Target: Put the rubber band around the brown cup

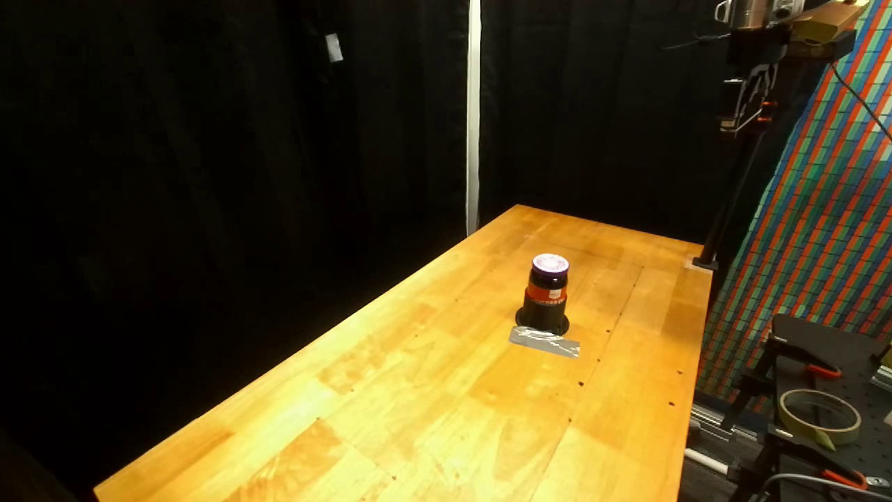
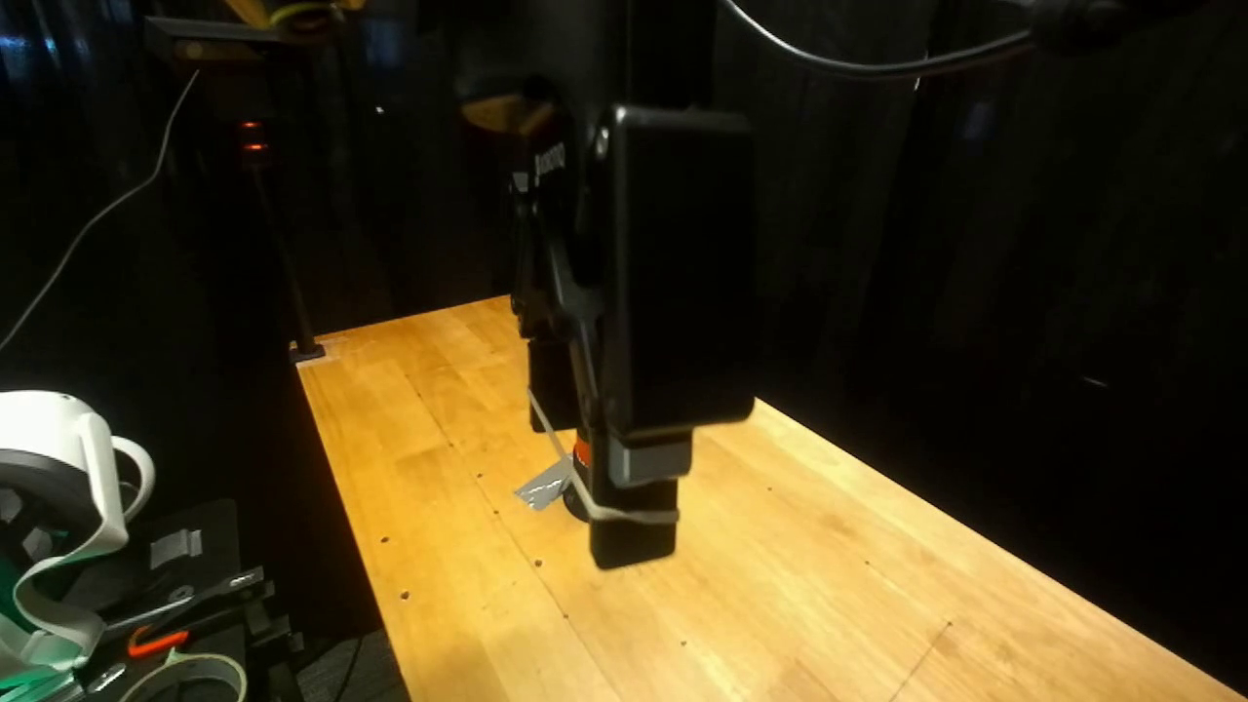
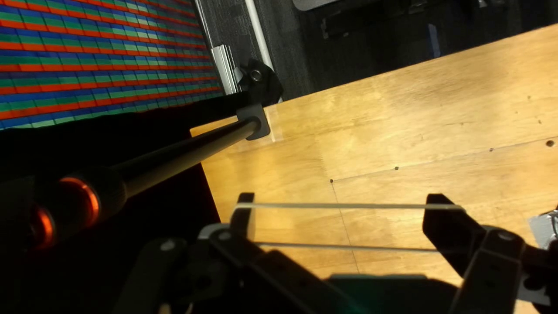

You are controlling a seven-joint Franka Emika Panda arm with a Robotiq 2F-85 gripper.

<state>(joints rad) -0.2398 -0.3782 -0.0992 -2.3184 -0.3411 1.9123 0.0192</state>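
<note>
The brown cup [image 1: 548, 307] stands upright on the table, dark with an orange-red stripe and a pale top. In an exterior view it is mostly hidden behind my gripper, only its stripe [image 2: 582, 451] and part of its base showing. In the wrist view it is almost wholly out of view past the right edge. My gripper [image 3: 342, 201] is open, raised above the table and apart from the cup; it shows large in an exterior view [image 2: 593, 492]. The pale rubber band [image 3: 340, 206] is stretched around both fingers as two nearly parallel strands; it also shows in an exterior view [image 2: 624, 514].
Grey tape [image 1: 545, 341] lies at the cup's foot on the wooden table [image 1: 418, 390]. A black pole [image 3: 187, 152] with orange-lit rings stands at a table corner. Beside the table, a dark cart [image 1: 829, 341] holds a tape roll [image 1: 850, 425] and clamps.
</note>
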